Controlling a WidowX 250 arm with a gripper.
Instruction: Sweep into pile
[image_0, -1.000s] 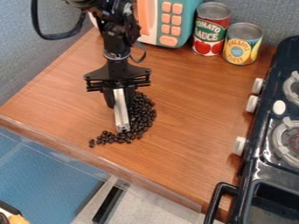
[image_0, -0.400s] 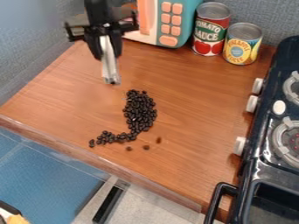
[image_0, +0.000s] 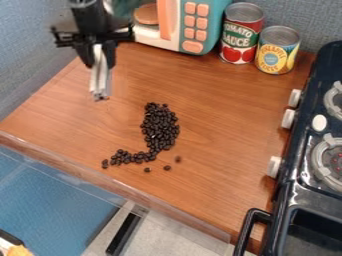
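beans (image_0: 160, 127): bent heap, tail toward table's (image_0: 220, 125) front edge, strays near | pale blade (image_0: 99, 80) well apart, gripper (image_0: 99, 61) clamped on it | should land flat outside tail, sweep inward slowly, light pressure

At the back of the worktop (image_0: 220, 110), a microwave (image_0: 212, 25) is flanked on the right by a red can (image_0: 242, 34) and a yellow can (image_0: 276, 54); a stove (image_0: 294, 192) with white knobs (image_0: 288, 119) is seen at far right.

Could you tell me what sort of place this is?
Probably a toy kitchen corner: there is a small stove, a toy microwave and two cans.
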